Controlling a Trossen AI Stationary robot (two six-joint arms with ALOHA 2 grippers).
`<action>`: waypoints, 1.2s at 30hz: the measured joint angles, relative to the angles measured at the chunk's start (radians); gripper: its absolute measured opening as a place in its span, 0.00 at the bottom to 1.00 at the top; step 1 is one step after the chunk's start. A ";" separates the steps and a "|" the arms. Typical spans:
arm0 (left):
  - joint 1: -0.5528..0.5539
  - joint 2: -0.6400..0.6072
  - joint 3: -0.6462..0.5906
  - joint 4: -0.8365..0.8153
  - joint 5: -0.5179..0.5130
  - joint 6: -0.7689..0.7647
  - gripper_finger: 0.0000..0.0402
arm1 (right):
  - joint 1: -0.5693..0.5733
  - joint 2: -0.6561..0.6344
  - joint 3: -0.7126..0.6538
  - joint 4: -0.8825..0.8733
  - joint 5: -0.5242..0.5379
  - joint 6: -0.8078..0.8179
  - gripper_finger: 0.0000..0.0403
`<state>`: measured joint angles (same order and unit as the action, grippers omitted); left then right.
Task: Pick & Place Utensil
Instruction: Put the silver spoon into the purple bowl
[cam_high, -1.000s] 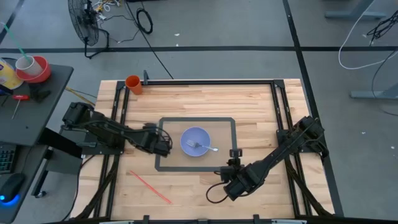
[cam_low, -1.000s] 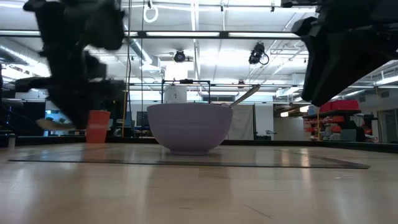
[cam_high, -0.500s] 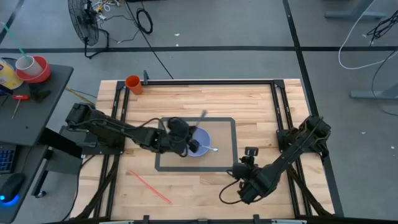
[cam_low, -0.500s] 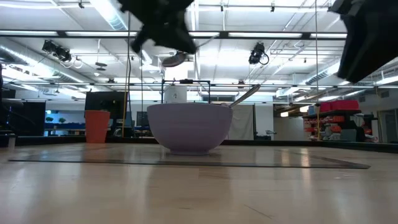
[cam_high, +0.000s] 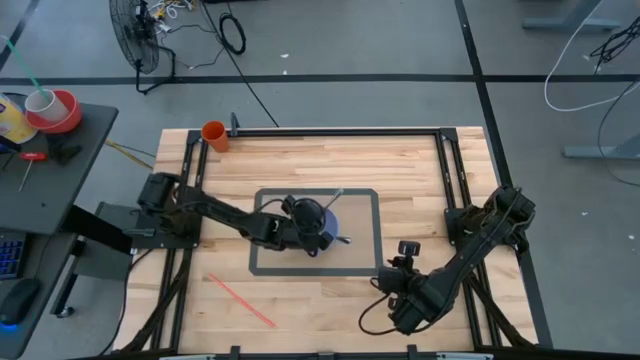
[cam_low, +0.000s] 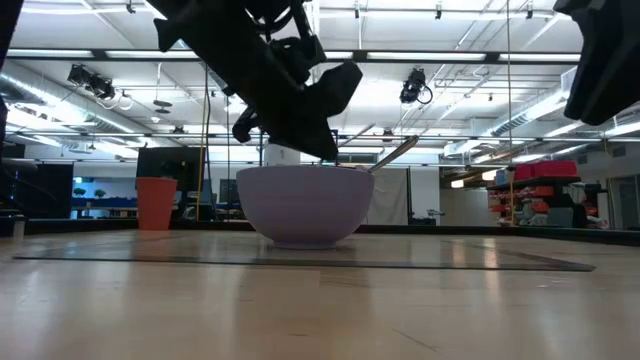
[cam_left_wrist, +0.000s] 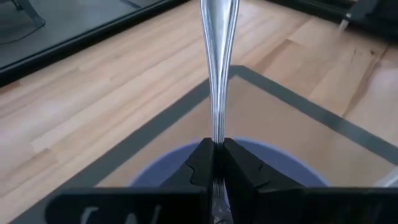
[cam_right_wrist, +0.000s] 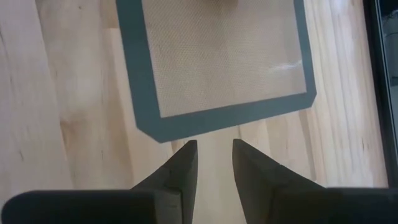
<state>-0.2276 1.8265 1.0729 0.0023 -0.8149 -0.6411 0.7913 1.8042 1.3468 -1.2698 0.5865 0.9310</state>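
Over the bowl (cam_high: 322, 226) at table centre, the left gripper (cam_left_wrist: 214, 163), arrived from nine o'clock, clamps a utensil (cam_left_wrist: 217, 68), ready for release; right gripper (cam_right_wrist: 214, 163) waits open at five o'clock.

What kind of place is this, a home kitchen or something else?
Probably a robotics lab, not a kitchen: open ceiling with strip lights, a floor fan and loose cables beside the table. The left gripper holds a utensil over the bowl.
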 joint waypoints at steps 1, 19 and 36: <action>-0.002 0.004 0.000 0.000 0.000 0.000 0.07 | 0.000 0.000 0.000 0.000 0.000 0.000 0.26; -0.016 0.052 0.000 -0.002 0.035 -0.051 0.08 | -0.005 0.000 0.000 0.002 0.020 -0.012 0.26; 0.008 0.093 0.000 -0.004 0.117 -0.052 0.14 | -0.005 0.000 -0.001 0.006 0.019 -0.005 0.26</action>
<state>-0.2200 1.9194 1.0733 -0.0019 -0.6983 -0.6932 0.7859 1.8042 1.3460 -1.2636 0.6060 0.9260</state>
